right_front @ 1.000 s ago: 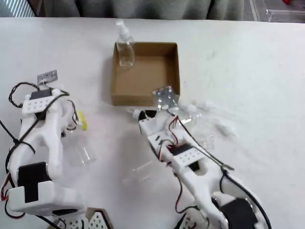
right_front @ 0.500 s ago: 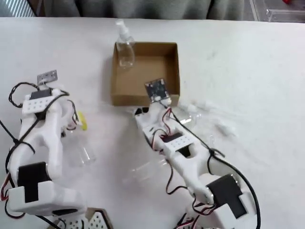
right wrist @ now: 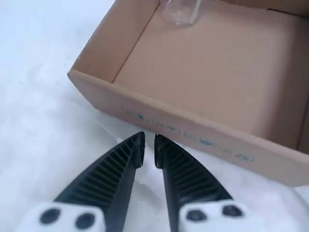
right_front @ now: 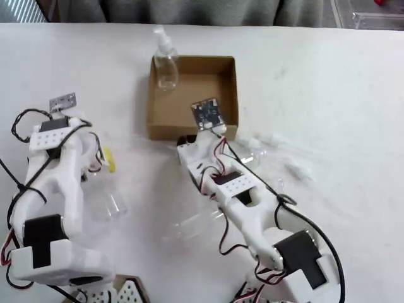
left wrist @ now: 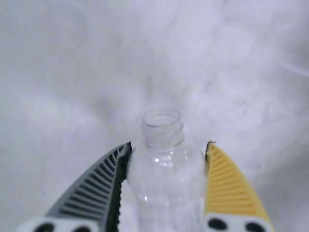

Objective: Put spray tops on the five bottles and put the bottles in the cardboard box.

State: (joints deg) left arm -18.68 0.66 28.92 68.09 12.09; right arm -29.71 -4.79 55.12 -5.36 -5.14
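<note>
Left hand (left wrist: pixel 169 145) grips an uncapped bottle (left wrist: pixel 162 126) at the white counter (right_front: pixel 328 95), while the right hand (right wrist: pixel 148 143), fingers all but closed on nothing, sits just before the cardboard box (right wrist: pixel 193 129), where one spray-topped bottle (right_front: pixel 166 64) stands in a far corner

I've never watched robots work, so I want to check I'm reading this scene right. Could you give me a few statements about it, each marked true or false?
1. The left gripper holds an uncapped bottle. True.
2. Three bottles stand in the cardboard box. False: one standing bottle is inside, in a corner far from the arms.
3. That standing bottle carries a spray top. True.
4. The right gripper clamps a spray top. False: it is shut on nothing, just outside the cardboard box's near wall.
</note>
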